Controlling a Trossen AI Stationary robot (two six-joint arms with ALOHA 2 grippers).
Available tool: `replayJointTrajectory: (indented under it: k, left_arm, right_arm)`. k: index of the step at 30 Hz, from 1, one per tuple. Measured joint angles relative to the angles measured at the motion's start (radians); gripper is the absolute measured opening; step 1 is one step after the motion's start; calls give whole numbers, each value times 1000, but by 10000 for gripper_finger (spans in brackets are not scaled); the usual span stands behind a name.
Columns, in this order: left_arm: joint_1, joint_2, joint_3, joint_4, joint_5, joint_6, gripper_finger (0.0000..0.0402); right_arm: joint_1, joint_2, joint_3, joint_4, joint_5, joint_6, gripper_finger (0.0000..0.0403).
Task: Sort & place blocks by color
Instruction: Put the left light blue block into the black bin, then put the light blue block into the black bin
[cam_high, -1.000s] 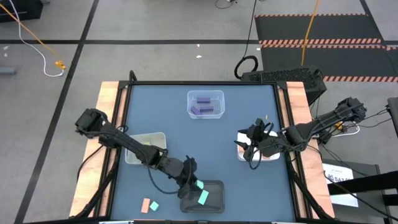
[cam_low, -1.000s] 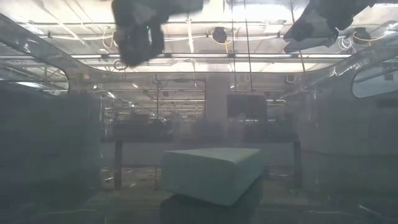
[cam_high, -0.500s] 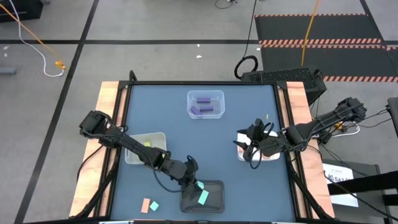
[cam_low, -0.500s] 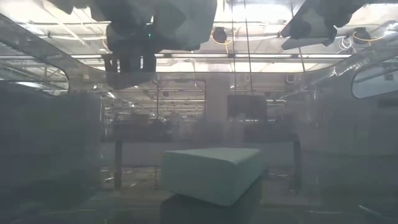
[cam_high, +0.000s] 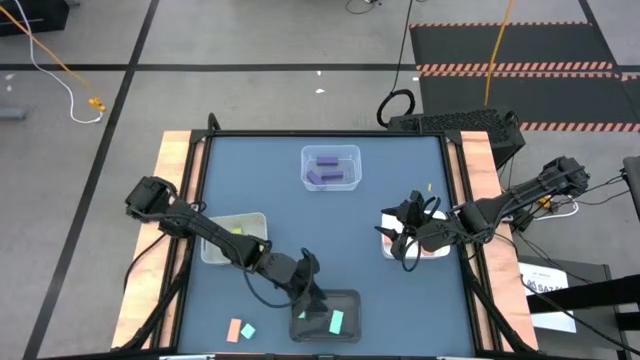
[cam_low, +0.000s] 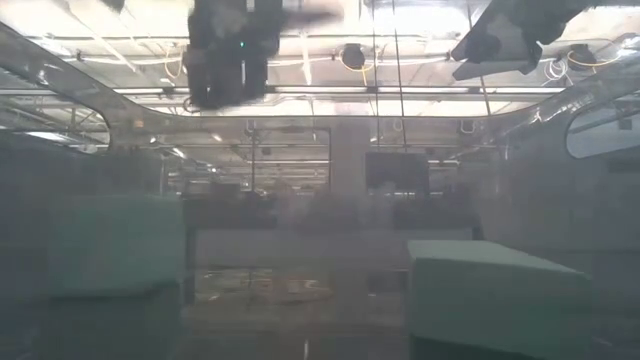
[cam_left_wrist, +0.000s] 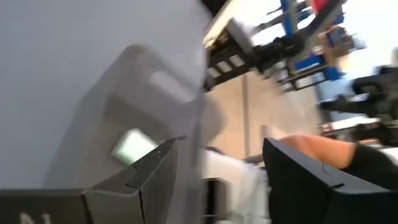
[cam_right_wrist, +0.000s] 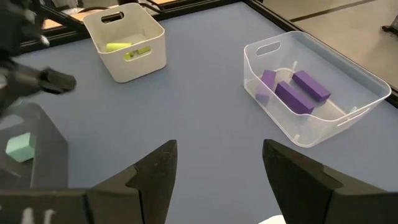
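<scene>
Cyan blocks (cam_high: 336, 321) now lie loose in the black tray (cam_high: 350, 297), one freshly dropped; the left gripper (cam_high: 310, 293) above has its fingers apart. Salmon and cyan pieces (cam_high: 240, 330) remain outside. Right gripper (cam_high: 405, 240) waits, fingers spread, over the white tray (cam_high: 386, 216).

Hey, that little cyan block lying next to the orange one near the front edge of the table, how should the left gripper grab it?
Take the cyan block from straight above, closing on two opposite sides that don't face the orange block, since the two nearly touch. It lies flat on the table, leaving its other sides free. The left gripper, its fingers open, is nearest, over the black tray.
</scene>
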Motion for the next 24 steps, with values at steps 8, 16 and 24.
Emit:
replayJointTrajectory:
  k: [8,16,24]
  left_arm:
    - [6,-180,0,-157,28,-166,236]
    - [-98,-304,1,-616,22,-617,237]
    - [-277,-281,1,-808,7,-980,237]
  right_arm:
    - [0,0,0,0,0,1,228]
    - [0,0,0,0,0,0,228]
    - [0,0,0,1,0,1,228]
